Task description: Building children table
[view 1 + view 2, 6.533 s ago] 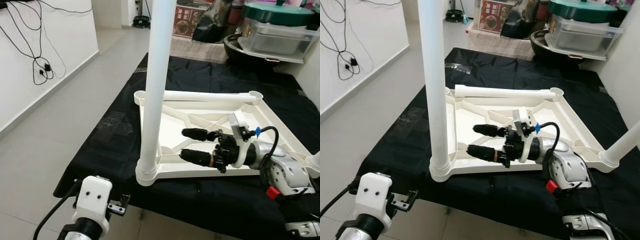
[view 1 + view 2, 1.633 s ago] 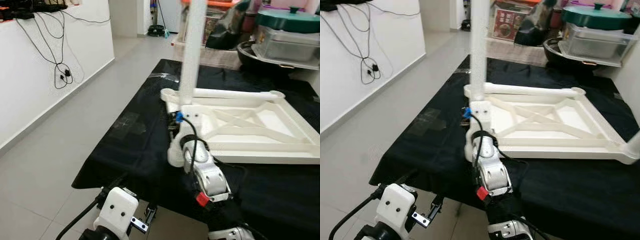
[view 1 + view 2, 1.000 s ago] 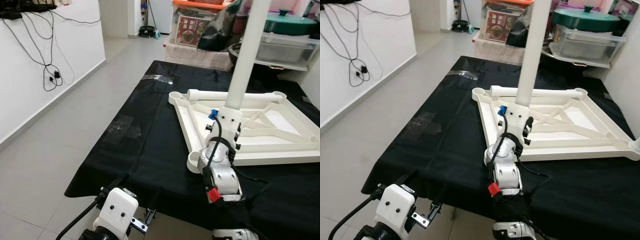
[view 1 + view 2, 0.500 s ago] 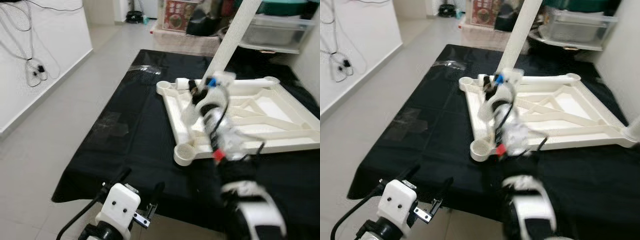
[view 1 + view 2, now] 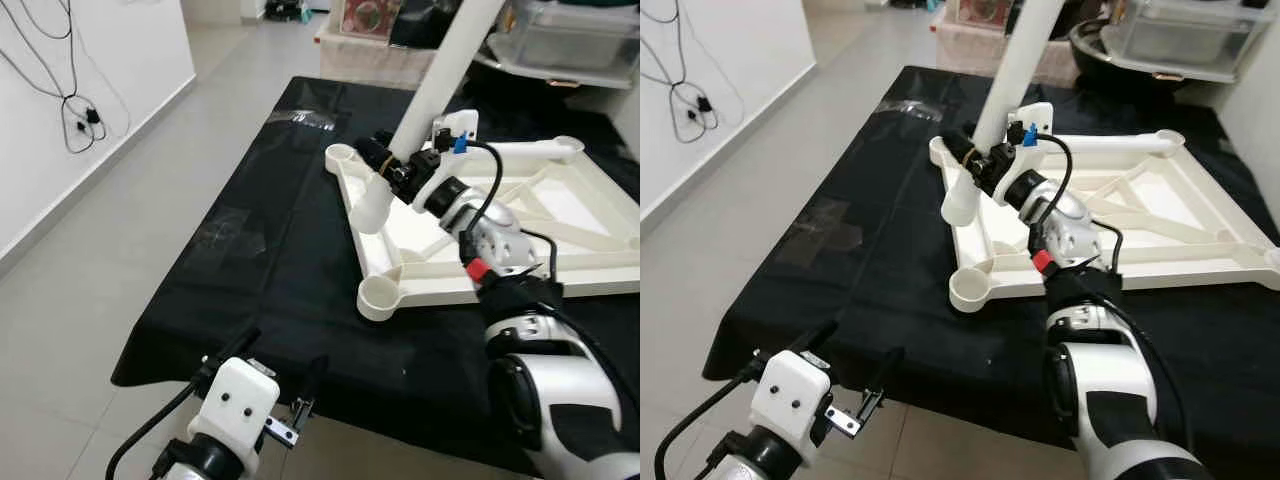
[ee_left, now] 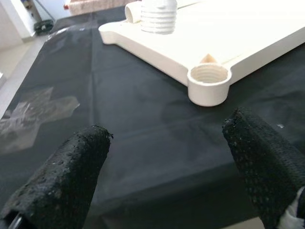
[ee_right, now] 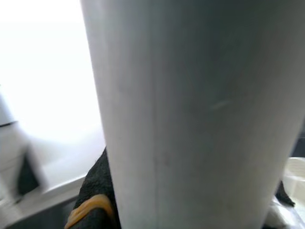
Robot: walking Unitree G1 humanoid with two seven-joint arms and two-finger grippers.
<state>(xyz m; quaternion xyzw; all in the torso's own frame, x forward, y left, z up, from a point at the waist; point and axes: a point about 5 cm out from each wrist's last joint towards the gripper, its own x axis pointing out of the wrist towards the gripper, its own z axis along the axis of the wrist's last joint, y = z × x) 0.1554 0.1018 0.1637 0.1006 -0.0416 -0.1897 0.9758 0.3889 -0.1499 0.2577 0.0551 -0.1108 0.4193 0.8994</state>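
The white table top frame (image 5: pixel 520 265) lies upside down on a black cloth. My right gripper (image 5: pixel 388 162) is shut on a long white table leg (image 5: pixel 440 75), near its lower part. The leg is tilted, and its threaded end (image 5: pixel 371 207) hangs just above the frame's left rail. The near-left corner socket (image 5: pixel 380 298) stands empty, as does the far-left socket (image 5: pixel 343 155). My left gripper (image 6: pixel 167 129) is open, low at the table's near edge, facing the empty socket (image 6: pixel 208 85). The right wrist view has the leg (image 7: pixel 200 109) pressed between the black fingers.
The black cloth (image 5: pixel 270 270) covers a low table with a taped patch (image 5: pixel 230 235) on its left side. Grey floor and a white wall with hanging cables (image 5: pixel 75 115) lie to the left. Storage boxes and bags (image 5: pixel 560 30) crowd the back.
The right gripper, open beside the upright leg at first, has closed on it. The leg has left the near-left socket and now tilts over the left rail. The camera shifted too.
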